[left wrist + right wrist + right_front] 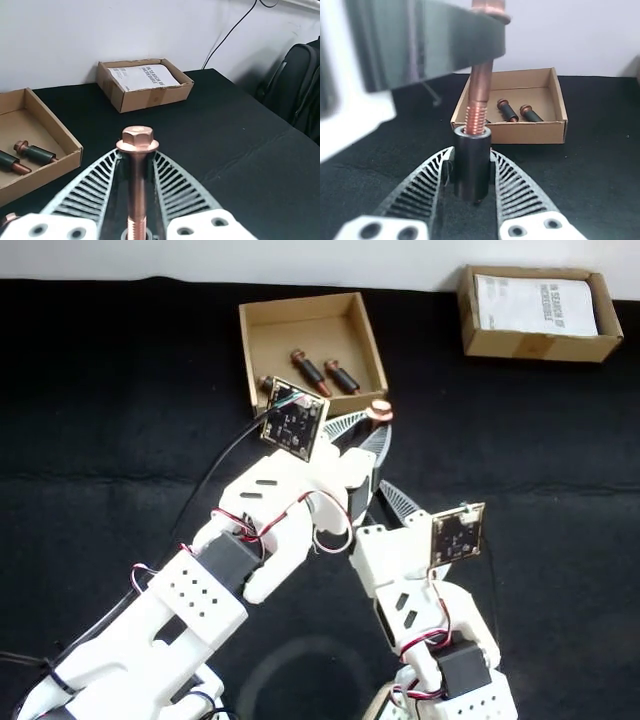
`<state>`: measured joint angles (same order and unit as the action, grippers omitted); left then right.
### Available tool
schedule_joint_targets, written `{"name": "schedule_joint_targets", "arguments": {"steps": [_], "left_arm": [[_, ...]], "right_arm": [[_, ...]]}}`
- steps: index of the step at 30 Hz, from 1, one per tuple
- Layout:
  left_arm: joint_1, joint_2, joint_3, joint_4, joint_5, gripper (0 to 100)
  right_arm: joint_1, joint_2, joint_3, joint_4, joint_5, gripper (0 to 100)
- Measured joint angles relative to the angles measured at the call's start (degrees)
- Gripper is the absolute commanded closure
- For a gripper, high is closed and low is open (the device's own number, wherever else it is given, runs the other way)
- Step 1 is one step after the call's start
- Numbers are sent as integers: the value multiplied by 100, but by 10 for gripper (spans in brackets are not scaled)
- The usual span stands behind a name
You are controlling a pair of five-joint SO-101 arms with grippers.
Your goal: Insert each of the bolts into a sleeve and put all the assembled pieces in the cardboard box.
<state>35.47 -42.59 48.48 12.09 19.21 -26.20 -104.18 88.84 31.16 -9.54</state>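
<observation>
My left end effector (pixel 135 153) pinches the copper bolt (pixel 136 192) by its shank, with the hex head pointing up. My right end effector (pixel 471 152) is pressed together on the black sleeve (pixel 471 172) and holds it upright. The bolt's threaded tip sits in the sleeve's top opening. Both parts hang over the black surface (pixel 120 390), near the open cardboard box (pixel 290 332), which contains assembled pieces (pixel 310 371). A second box (pixel 535 346) holding a printed sheet stands well apart.
</observation>
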Motion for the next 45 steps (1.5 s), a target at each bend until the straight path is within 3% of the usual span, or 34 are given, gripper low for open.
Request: {"name": "schedule_joint_targets", "arguments": {"steps": [7, 12, 15, 26, 31, 36, 41, 45], "left_arm": [[88, 0, 9, 905, 18, 966], [264, -97, 9, 1486, 9, 795], [404, -325, 9, 1749, -9, 743], [510, -1767, 9, 3095, -229, 745], [18, -2699, 9, 3710, -563, 758], [-703, -3736, 9, 4202, -844, 876], [-1240, -4554, 9, 4457, -1116, 982], [-1697, -5029, 255, 4519, -1152, 990]], "right_arm": [[273, 0, 0, 0, 0, 991], [290, 0, -18, 0, 0, 991], [316, 0, -35, 0, 0, 991], [334, 0, -105, 9, 0, 991], [352, 9, -281, 9, 0, 991], [352, 264, -993, 9, 0, 991], [589, 1477, -2127, 9, 0, 991], [589, 2866, -3437, 18, 0, 991]]}}
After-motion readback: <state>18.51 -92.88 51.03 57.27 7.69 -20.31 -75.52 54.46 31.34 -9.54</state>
